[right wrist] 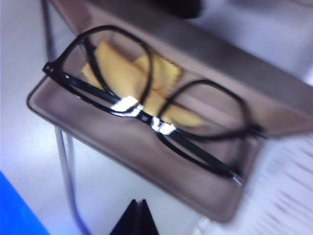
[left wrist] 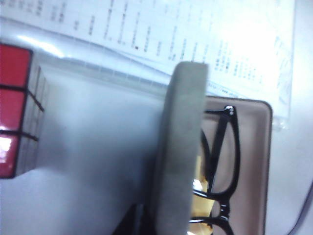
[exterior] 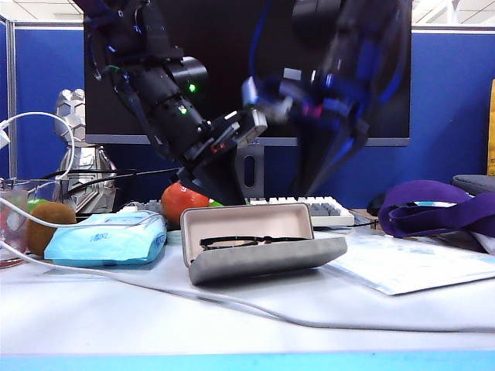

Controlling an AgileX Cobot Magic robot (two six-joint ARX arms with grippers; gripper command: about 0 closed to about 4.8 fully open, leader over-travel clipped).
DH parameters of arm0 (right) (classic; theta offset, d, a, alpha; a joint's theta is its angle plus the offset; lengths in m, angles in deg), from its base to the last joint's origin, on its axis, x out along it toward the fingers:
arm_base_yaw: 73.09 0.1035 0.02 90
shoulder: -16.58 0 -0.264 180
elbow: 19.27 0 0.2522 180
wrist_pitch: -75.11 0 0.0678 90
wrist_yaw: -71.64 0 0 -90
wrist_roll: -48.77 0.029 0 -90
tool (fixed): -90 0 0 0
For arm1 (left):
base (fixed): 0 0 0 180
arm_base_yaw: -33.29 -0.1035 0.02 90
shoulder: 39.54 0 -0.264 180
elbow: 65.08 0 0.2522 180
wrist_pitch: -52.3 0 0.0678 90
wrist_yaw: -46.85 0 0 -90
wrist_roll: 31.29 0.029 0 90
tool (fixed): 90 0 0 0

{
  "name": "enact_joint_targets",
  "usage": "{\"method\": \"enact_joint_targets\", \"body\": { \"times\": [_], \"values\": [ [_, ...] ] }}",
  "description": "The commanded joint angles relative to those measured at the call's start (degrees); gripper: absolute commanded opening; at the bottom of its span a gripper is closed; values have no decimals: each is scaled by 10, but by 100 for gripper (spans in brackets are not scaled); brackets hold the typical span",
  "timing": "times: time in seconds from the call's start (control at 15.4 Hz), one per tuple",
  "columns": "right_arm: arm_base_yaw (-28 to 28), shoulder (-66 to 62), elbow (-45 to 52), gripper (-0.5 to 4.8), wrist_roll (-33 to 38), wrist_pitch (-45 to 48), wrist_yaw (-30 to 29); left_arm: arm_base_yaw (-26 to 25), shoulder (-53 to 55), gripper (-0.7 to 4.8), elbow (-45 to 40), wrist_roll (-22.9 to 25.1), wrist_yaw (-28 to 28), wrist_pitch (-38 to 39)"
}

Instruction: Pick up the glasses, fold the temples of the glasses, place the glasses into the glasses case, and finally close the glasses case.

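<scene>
The white table (exterior: 232,317) carries the glasses case (exterior: 267,259), a grey suede-textured hard case standing open with its tan-lined lid raised. No lettering can be read on the case in any view.

The glasses (right wrist: 146,115) lie inside the open case, black frame with the temples (right wrist: 200,152) folded behind the lenses, resting on a yellow cleaning cloth (right wrist: 122,73).

The left gripper (exterior: 220,166) hangs just behind and above the raised lid, fingers pressed together on nothing; in its wrist view the dark fingertips (left wrist: 134,223) sit beside the grey lid edge. The right gripper (right wrist: 136,220) hovers above the case, likewise closed and empty; its arm is motion-blurred in the exterior view.

A printed sheet (left wrist: 195,44) in a clear sleeve lies beyond the case from the left gripper; its text is too blurred to read. A light-blue wipes pack (exterior: 108,239) lies to the left of the case, its label illegible. A red-faced puzzle cube (left wrist: 17,110) sits well to the side of the left gripper.
</scene>
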Motion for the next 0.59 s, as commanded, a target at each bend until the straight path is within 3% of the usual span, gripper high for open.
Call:
{"method": "enact_joint_targets", "body": {
  "times": [0.07, 0.33, 0.59],
  "values": [
    [1, -12, 52, -5, -13, 99, -43, 1, -3, -5, 1, 0, -10, 1],
    [2, -12, 104, -5, -13, 185, -49, 1, -3, -5, 0, 0, -10, 0],
    [4, -6, 106, -5, -39, 192, -70, 1, -3, -5, 0, 1, -10, -1]
  ]
}}
